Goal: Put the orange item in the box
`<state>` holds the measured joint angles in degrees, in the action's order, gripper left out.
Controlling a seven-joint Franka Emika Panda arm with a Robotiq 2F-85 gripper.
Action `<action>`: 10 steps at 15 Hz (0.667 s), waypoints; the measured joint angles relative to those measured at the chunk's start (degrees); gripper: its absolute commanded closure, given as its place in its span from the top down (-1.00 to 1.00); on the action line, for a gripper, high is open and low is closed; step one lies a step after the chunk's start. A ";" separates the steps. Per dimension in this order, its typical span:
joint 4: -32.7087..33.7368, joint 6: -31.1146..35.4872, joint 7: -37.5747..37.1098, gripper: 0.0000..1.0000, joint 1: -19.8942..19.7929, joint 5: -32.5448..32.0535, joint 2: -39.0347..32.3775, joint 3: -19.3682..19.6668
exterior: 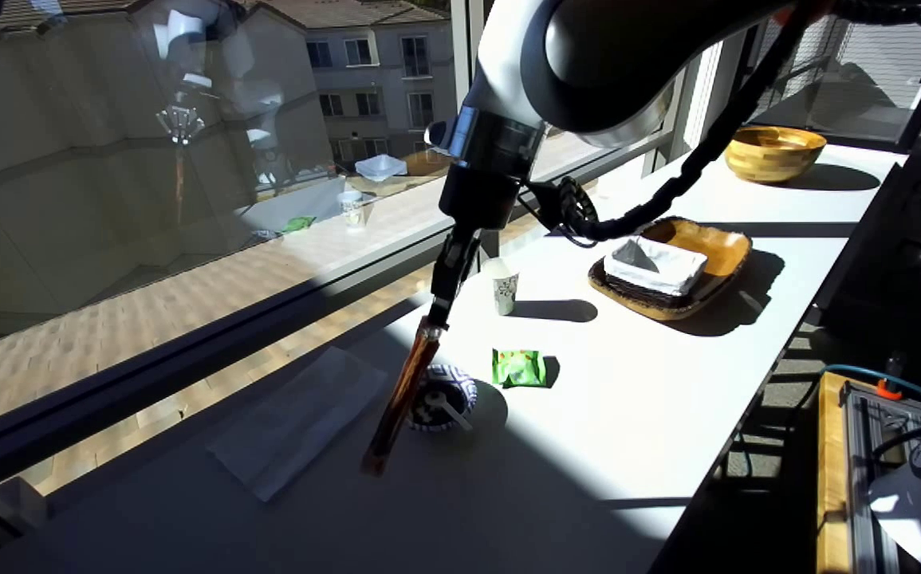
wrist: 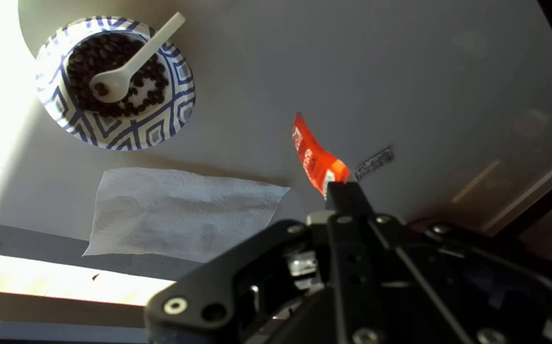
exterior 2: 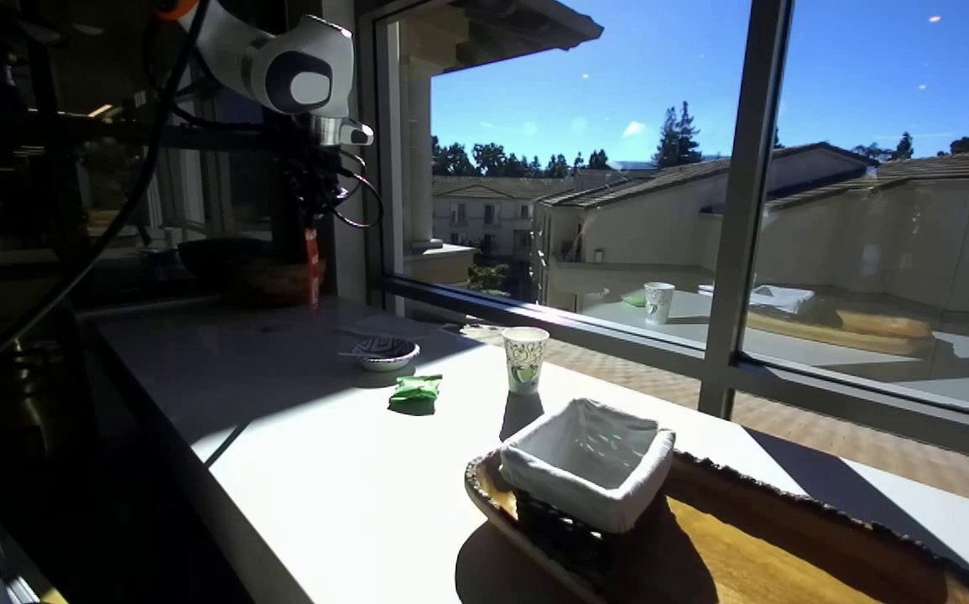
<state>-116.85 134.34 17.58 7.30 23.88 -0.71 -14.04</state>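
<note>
The orange item is a long, thin red-orange packet [exterior: 404, 391], which also shows in an exterior view [exterior 2: 312, 264] and in the wrist view [wrist: 317, 155]. My gripper [exterior: 436, 319] is shut on its upper end, and the packet hangs down well above the table, close to the paper bowl in an exterior view. In the wrist view, the closed fingertips [wrist: 340, 195] hide the pinched end. The box is a dark woven, roughly square basket with a white cloth lining [exterior: 651, 293]. It shows in both exterior views [exterior 2: 553, 518], away from my gripper, beyond the cup.
The box stands in a long wooden tray [exterior 2: 744, 520]. A paper bowl of beans with a white spoon [wrist: 180, 91], a green packet [exterior: 519, 368], a paper cup [exterior 2: 525, 361] and a napkin [wrist: 185, 215] lie around. A wooden bowl [exterior: 775, 151] stands farther off. A window borders the table.
</note>
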 measured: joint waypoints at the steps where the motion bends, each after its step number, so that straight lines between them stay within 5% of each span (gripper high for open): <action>1: -0.94 -0.82 -0.74 -1.00 -0.01 0.09 1.61 0.62; 10: -13.49 -4.96 -22.79 -1.00 -3.57 -8.76 24.04 7.72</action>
<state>-130.34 129.37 -5.21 3.74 15.12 23.33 -6.32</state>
